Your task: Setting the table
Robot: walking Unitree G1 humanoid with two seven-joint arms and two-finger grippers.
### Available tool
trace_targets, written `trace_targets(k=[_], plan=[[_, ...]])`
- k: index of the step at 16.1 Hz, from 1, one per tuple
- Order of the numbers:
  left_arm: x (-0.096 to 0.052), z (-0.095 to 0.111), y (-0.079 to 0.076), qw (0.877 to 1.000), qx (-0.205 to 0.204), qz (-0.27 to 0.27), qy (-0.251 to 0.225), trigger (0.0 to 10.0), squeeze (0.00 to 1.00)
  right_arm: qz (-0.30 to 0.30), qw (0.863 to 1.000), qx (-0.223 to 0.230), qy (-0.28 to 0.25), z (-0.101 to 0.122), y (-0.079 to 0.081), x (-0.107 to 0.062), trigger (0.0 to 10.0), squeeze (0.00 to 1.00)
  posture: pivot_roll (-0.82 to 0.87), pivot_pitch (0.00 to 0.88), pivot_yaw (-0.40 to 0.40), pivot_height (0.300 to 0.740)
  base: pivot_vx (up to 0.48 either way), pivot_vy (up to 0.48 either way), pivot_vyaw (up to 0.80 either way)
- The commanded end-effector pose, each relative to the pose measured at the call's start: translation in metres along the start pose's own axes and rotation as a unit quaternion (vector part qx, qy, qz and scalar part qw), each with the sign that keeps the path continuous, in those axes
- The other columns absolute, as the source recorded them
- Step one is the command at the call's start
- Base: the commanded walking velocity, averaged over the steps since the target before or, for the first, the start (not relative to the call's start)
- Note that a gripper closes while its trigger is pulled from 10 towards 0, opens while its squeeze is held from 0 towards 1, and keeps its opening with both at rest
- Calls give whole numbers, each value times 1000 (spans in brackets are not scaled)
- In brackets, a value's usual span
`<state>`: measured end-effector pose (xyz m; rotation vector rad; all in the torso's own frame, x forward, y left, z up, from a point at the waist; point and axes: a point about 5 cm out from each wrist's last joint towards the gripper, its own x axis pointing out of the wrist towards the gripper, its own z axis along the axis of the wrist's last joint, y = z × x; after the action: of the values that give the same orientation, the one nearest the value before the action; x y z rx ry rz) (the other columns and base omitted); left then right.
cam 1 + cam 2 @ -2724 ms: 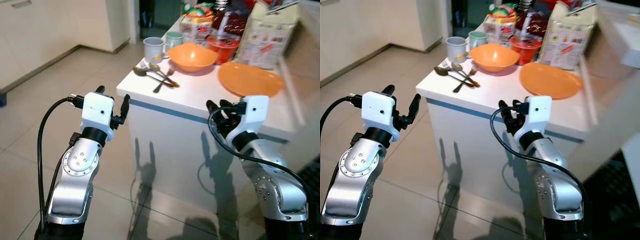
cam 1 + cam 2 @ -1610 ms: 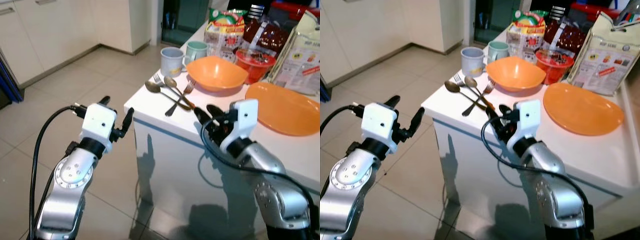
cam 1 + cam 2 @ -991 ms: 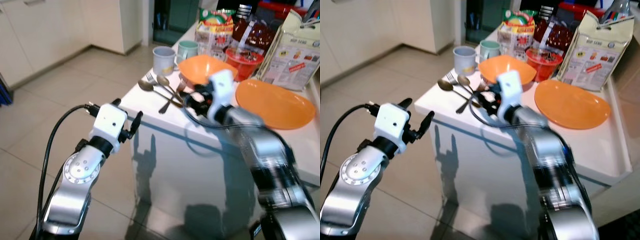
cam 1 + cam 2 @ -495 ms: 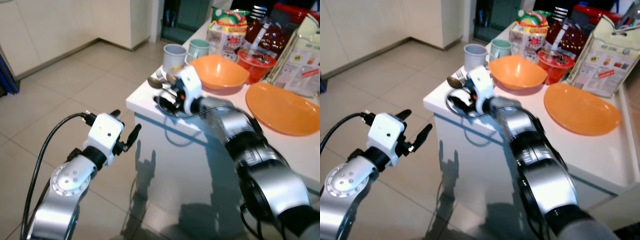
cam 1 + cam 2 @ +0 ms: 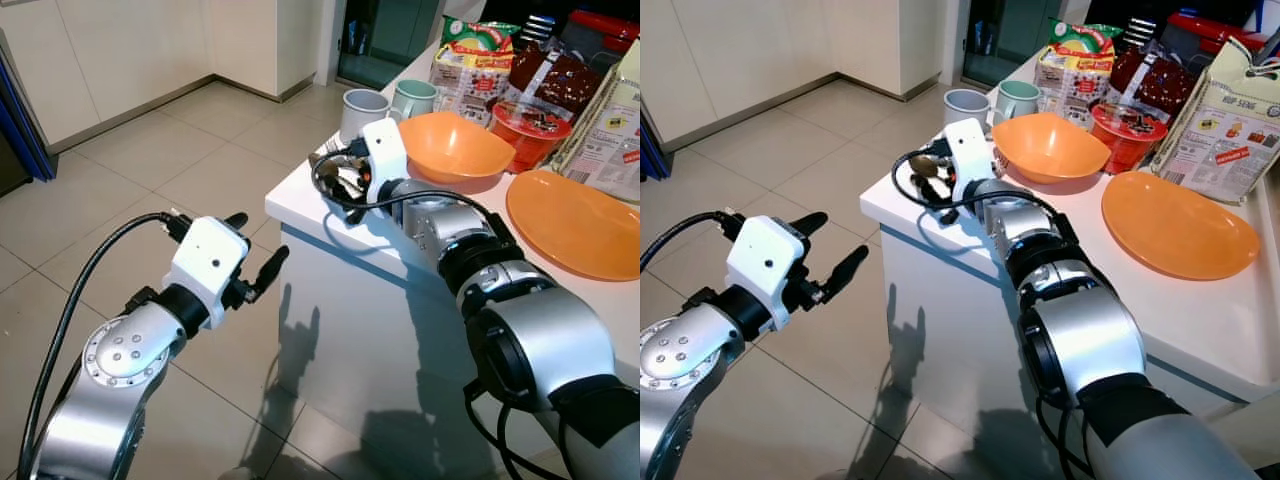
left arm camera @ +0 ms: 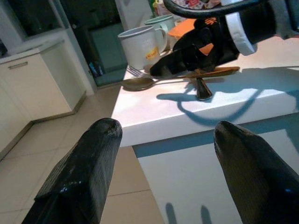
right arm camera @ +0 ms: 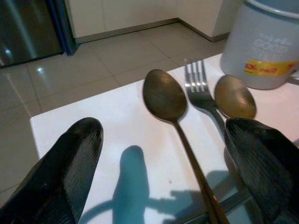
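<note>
Metal cutlery is lying bunched at the near-left corner of the white desk (image 5: 970, 250): a large spoon (image 7: 164, 99), a fork (image 7: 200, 91) and a second spoon (image 7: 235, 102), the fork and that spoon touching and all three handles running close together. The right hand (image 7: 163, 163) is reaching low over them with its fingers spread wide, straddling the large spoon's handle. The left hand (image 6: 163, 158) is hanging off the desk's edge, fingers apart, holding nothing. Closing here risks catching two handles at once, or sliding a piece toward the edge. The grey mug (image 7: 266, 42) is standing just behind the cutlery, so an overshoot could knock it.
</note>
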<state>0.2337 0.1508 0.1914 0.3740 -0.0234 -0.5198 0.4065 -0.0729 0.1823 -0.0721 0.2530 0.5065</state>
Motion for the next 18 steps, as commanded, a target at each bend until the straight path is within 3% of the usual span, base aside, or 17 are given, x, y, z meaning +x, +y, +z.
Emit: trace_targets(k=[1, 8, 11, 18], plan=[[-3, 5, -1, 1000, 3, -9, -5, 10000, 0, -11, 1000, 7, 4, 3, -4, -1, 10000, 0, 206, 14, -87, 740, 0, 0, 0], [-13, 13, -11, 999, -14, -47, 6, 10000, 0, -20, 999, 25, 18, -1, -7, -2, 10000, 0, 247, 53, -101, 740, 0, 0, 0], [-18, 14, -11, 998, -15, -51, 14, 10000, 0, -28, 997, 58, 41, -10, -10, -3, 10000, 0, 256, 59, -101, 740, 0, 0, 0], [-14, 16, -11, 998, -16, -57, 13, 10000, 0, 33, 996, 55, 68, -14, -1, -3, 10000, 0, 243, 27, -103, 740, 0, 0, 0]])
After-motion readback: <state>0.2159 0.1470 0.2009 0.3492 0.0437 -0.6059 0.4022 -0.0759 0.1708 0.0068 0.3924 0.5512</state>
